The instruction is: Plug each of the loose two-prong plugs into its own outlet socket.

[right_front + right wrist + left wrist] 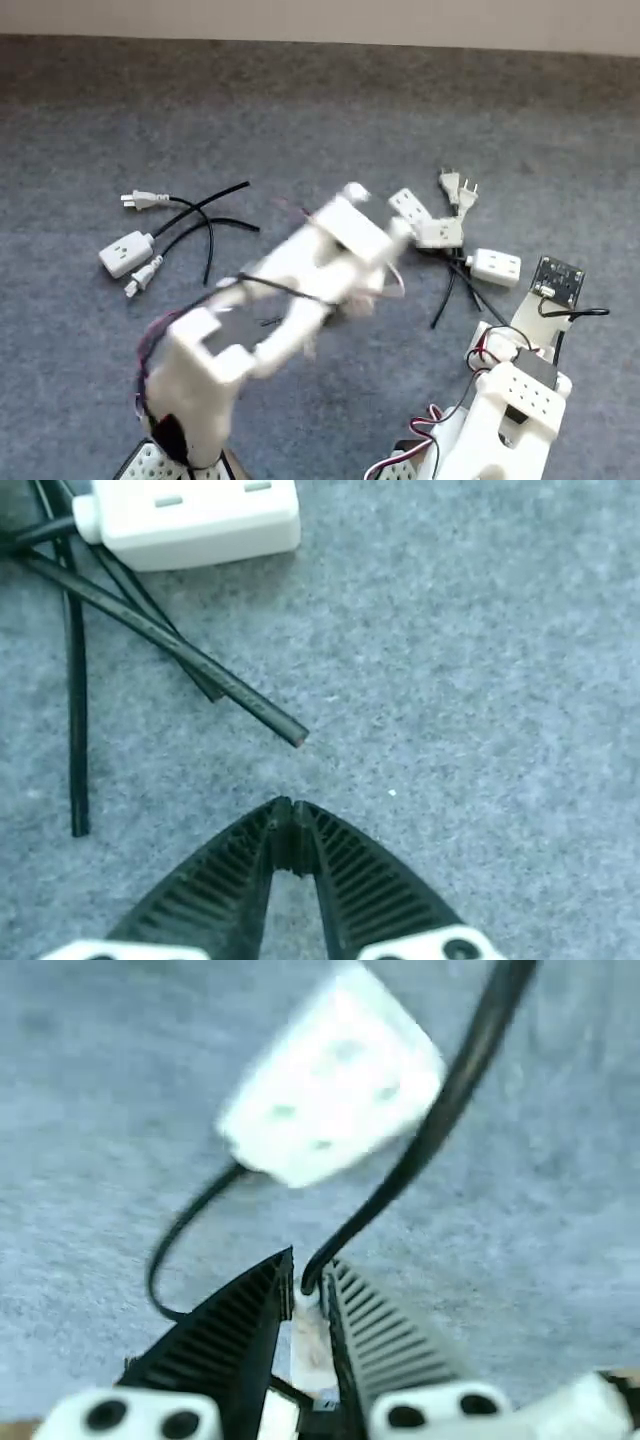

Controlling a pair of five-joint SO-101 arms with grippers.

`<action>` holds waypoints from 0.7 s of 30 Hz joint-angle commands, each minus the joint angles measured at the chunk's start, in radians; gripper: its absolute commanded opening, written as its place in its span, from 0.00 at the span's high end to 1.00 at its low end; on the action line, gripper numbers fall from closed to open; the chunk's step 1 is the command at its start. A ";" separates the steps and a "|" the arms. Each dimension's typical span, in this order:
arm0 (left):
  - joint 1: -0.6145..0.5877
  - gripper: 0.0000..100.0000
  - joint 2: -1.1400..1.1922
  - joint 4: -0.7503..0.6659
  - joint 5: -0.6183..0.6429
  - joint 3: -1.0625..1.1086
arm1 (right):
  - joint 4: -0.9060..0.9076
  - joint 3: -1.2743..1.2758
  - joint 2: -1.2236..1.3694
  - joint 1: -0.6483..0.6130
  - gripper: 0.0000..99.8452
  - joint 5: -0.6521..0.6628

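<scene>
"Two arms, but which one has the job in hand?"

"The left. The left gripper (308, 1272) is closed narrow on a black cord (440, 1110). The cord curls out past the fingertips, and a white outlet socket (330, 1085) sits just ahead with its slots facing the camera. That reads as a carry across the carpet."

"What does the next move want?"

"The cord set down on the carpet. The socket looks light and may slide, so bracing it would help. The right gripper (292, 818), jaws pressed together on nothing, hovers low near a second socket (190, 515) and a cut cord end (290, 735)."

"And the ground?"

"Grey short-pile carpet (320, 110), with a pale wall strip (320, 20) along its far edge. Well apart, on the left arm's side, a loose plug (145, 200), a second loose plug (143, 277) and a third socket (127, 253) wait."
</scene>
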 commanded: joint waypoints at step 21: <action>-0.659 0.99 0.073 0.014 -0.339 -0.094 | -0.021 0.016 -0.002 -0.044 0.99 0.006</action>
